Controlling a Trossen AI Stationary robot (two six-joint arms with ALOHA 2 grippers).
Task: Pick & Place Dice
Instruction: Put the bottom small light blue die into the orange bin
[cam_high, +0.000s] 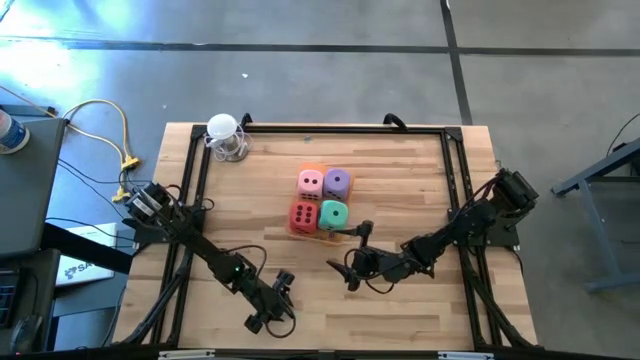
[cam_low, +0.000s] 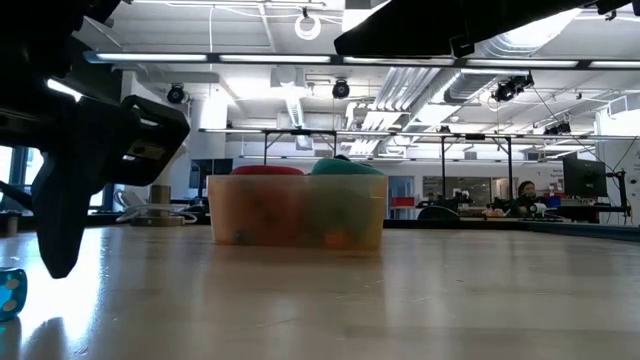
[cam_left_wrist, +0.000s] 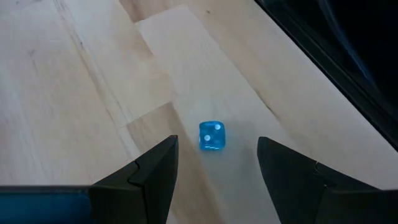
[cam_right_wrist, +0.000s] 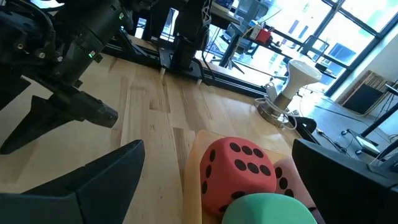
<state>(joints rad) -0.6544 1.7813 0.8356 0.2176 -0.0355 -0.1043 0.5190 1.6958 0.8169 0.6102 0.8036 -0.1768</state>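
High view. Four dice sit in a two-by-two block on the orange tray near the table's centre: pink die and purple die on the far row, red die and teal die on the near row, each touching its neighbours. The right gripper hovers just beside the teal die's near corner, fingers spread and empty; its arm reaches in high from the table's right edge. The left gripper rests near the table's front edge, well apart from the tray, its arm stretched diagonally from the left edge. A white lamp-like object stands at the far left corner.

Low view. The tray's translucent wall shows red and teal tops above it. A dark gripper hangs at the left; a small blue die lies at the frame's edge beneath it.

Left wrist view. The small blue die lies on the wood between and ahead of the parted fingers, untouched.

Right wrist view. The red die and teal die lie between the wide-open fingers, neither gripped. The left arm shows beyond.
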